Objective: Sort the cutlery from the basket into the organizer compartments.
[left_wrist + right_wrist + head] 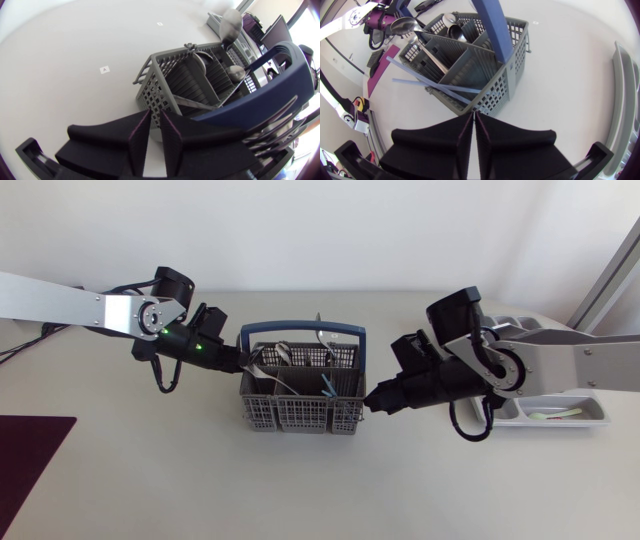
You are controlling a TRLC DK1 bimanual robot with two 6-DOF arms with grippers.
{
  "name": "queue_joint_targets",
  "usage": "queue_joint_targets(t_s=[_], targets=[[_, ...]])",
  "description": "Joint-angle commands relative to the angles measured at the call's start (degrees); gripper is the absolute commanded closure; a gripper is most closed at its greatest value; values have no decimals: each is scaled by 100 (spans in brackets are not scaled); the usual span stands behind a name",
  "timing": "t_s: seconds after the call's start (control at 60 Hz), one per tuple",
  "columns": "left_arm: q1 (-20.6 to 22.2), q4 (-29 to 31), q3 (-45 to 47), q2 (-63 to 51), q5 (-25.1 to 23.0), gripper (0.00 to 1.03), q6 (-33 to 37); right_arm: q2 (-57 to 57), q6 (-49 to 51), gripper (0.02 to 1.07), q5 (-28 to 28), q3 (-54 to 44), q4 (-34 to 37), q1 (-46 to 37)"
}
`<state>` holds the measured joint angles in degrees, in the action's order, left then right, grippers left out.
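- In the middle of the tabletop (150, 480) sits the grey plastic lattice cutlery basket (300, 418) with its dark blue arched handle (300, 327). The cutlery is standing inside it, so imo the sort has barely begun.
- The left pincer (240, 364) is right at the basket's 10 o'clock corner. Its fingers are a narrow slit apart with nothing in them.
- The right pincer (372, 401) is at the 4 o'clock corner, fingers pressed together, also empty.
- I can't tell whether either one actually touches the basket.
- The grey compartmented organizer tray (598, 420) is out at 3 o'clock from the basket, half under the right arm. One pale utensil (560, 415) lies in it.
- What could bite:
  - Both pincers crowd a light basket, so a small shove could skid or tip it.
  - The handle arches over the middle, so a straight drop risks clipping it.
  - The thin pale-blue sticks (435, 85) lie slanted across the dividers near the silver spoons (405, 24), so pulling one piece might drag another out.
- The head view lays out the basket, the tray and both arms together, but it's useless for finger gaps.
- The right wrist view shows the closed fingers and the slanted sticks.
- The left wrist view shows its own slit and a spoon bowl poking above the rim.
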<state>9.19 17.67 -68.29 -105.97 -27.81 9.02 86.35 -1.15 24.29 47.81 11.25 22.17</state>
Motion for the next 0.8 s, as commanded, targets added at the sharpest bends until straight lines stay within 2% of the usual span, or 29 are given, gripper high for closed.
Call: queue_joint_targets(t_s=[0.0, 0.217, 0.367, 0.417, 0.583, 0.7, 0.783], targets=[[109, 17, -202, -240, -312, 87, 21, -56, -149, 96, 75, -18, -96, 244], [-181, 184, -149, -248, -356, 83, 188, -188, -79, 96, -487, -123, -158, 323], [-550, 307, 229, 279, -356, 68, 346, -329, -35, 93, -654, -228, -175, 226], [-664, 325, 440, 639, -356, 62, 382, -417, -17, 86, -707, -272, -158, 182], [-735, 703, 817, 1729, -198, 55, 426, -716, 44, 58, -812, -343, 0, 129], [-691, 1054, 747, 2213, -110, 51, 346, -935, 97, 51, -839, -387, 141, 129], [-550, 1177, 677, 2494, -14, 51, 215, -1058, 106, 51, -839, -369, 220, 129]])
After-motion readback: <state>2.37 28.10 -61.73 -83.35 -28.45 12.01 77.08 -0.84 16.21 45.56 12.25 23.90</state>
